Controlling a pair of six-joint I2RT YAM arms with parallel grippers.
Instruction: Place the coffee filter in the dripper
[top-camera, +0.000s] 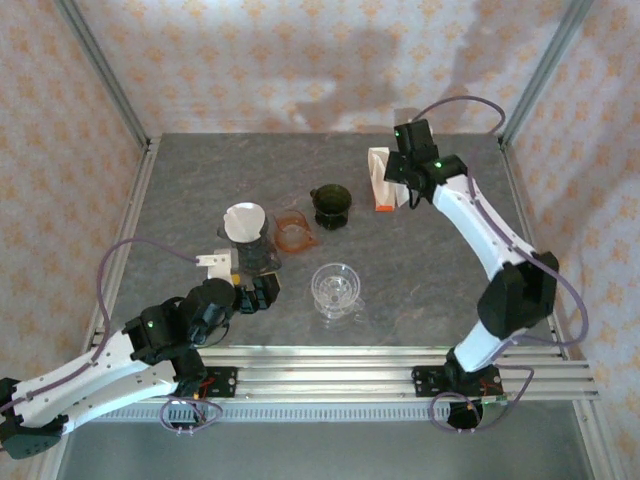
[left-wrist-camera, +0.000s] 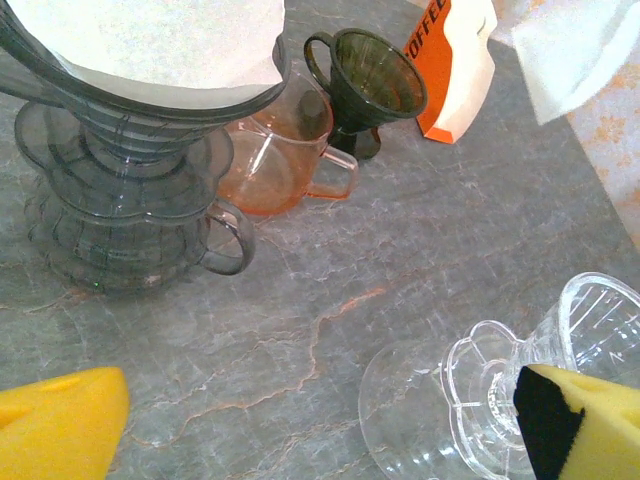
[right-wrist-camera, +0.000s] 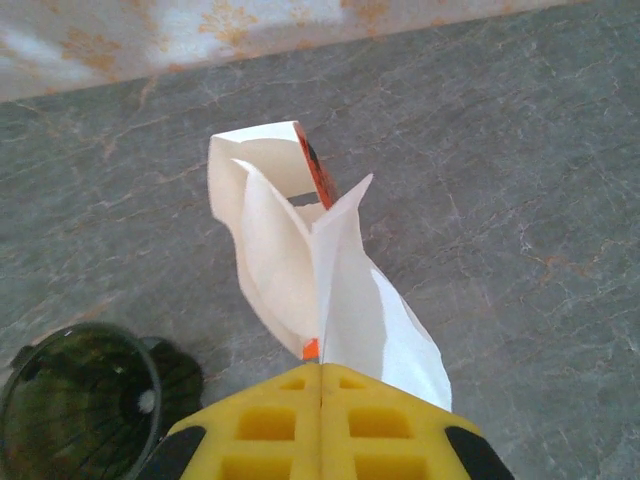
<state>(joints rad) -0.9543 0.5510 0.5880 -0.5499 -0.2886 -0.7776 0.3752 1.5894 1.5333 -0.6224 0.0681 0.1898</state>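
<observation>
My right gripper (right-wrist-camera: 320, 372) is shut on a white coffee filter (right-wrist-camera: 390, 330), right at the open mouth of the white-and-orange filter pack (right-wrist-camera: 262, 165) at the back of the table. The left wrist view shows that filter (left-wrist-camera: 570, 55) hanging beside the pack (left-wrist-camera: 450, 60). A clear dripper (top-camera: 335, 288) stands near the table's front middle. My left gripper (top-camera: 258, 295) stands open, well above the table and to the left of the clear dripper (left-wrist-camera: 560, 380), without touching it. Nothing lies between its fingers.
A smoky grey dripper (top-camera: 258, 252) on a stacked base holds a white filter (top-camera: 245, 220). An orange dripper (top-camera: 295, 232) and a dark green one (top-camera: 330, 203) stand behind the clear one. Patterned walls and metal posts enclose the table.
</observation>
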